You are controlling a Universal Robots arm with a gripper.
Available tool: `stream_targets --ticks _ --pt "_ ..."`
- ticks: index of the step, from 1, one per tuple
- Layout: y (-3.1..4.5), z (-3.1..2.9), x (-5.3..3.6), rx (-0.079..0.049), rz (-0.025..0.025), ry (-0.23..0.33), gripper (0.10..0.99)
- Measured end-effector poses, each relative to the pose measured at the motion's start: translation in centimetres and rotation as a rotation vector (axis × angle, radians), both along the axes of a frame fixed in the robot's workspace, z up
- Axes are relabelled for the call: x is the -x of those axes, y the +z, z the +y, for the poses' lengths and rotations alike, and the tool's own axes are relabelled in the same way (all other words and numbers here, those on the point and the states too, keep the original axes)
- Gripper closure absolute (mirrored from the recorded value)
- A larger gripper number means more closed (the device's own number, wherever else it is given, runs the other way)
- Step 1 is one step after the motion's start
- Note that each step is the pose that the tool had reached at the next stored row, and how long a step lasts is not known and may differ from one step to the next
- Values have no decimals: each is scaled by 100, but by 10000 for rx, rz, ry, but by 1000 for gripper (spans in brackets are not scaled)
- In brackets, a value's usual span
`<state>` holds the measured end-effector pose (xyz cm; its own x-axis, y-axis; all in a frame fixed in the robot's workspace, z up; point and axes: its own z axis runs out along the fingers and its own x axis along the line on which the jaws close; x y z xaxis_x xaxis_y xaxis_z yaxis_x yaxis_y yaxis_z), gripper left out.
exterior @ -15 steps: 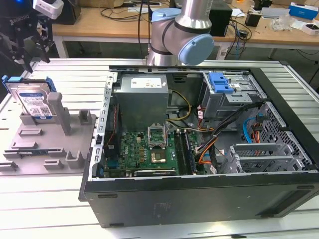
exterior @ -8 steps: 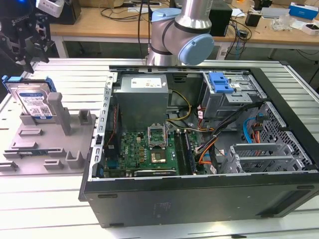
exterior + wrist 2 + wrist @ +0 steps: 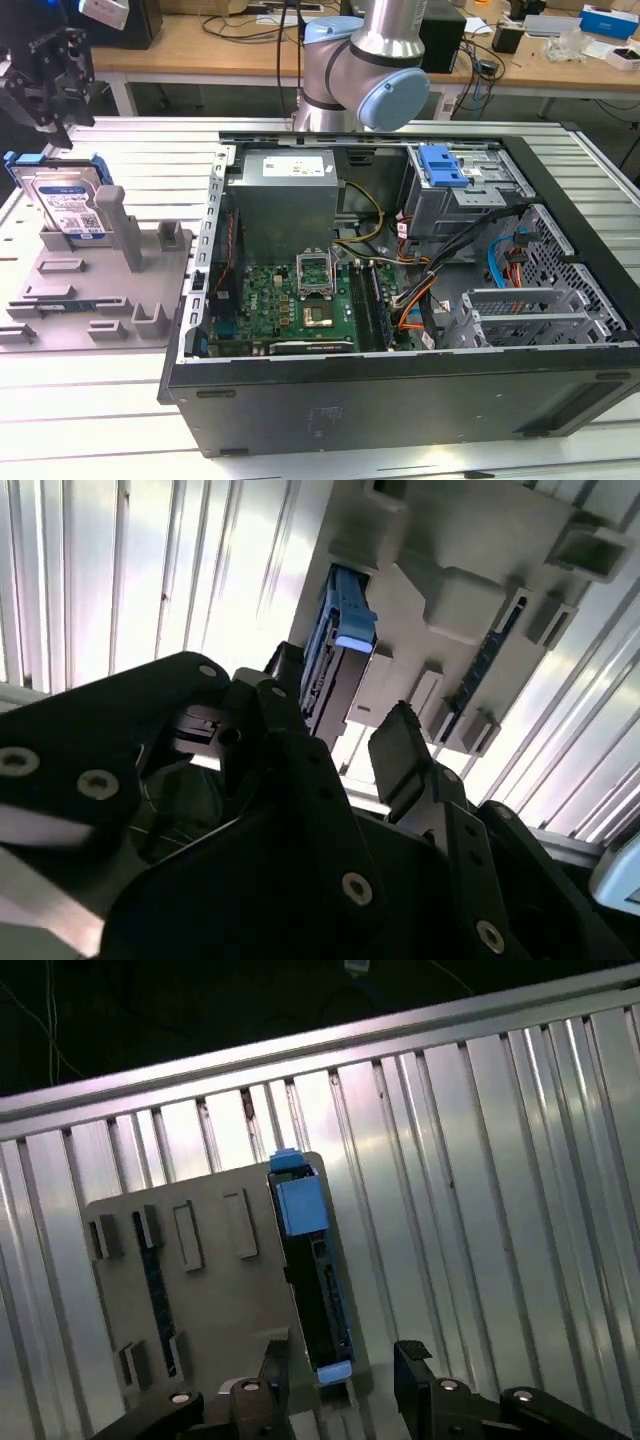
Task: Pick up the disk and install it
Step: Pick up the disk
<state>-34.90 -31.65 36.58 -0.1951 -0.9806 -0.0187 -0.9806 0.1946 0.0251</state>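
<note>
While disk (image 3: 68, 205) stands in grey holder (image 3: 85, 290), spread pincer (image 3: 343, 1362) hovers above.

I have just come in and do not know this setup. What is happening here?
A robot arm is going for the disk, which stands upright in the grey holder, on the exterior view's left of the open computer case. The gripper hangs just above the disk, open and lined up over its top edge in both wrist views. It does not hold the disk yet, and the disk is not in the case.
</note>
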Motion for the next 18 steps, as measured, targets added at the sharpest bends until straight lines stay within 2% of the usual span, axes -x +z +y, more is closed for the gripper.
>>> stream_targets --ticks 5,10,11,12,13,14,16,18 --pt "-12 0 0 0 -1 1518 545" --pt "-13 6 -1 3 -4 1549 545" --pt "-12 11 4 19 -30 1550 545" --pt "-13 20 9 57 -113 1552 545" --pt "-16 31 11 91 -166 1557 545" --pt "-17 42 18 113 -191 1563 545" --pt "-24 58 81 128 -193 1571 545" --pt "-36 62 181 129 -194 1574 545"
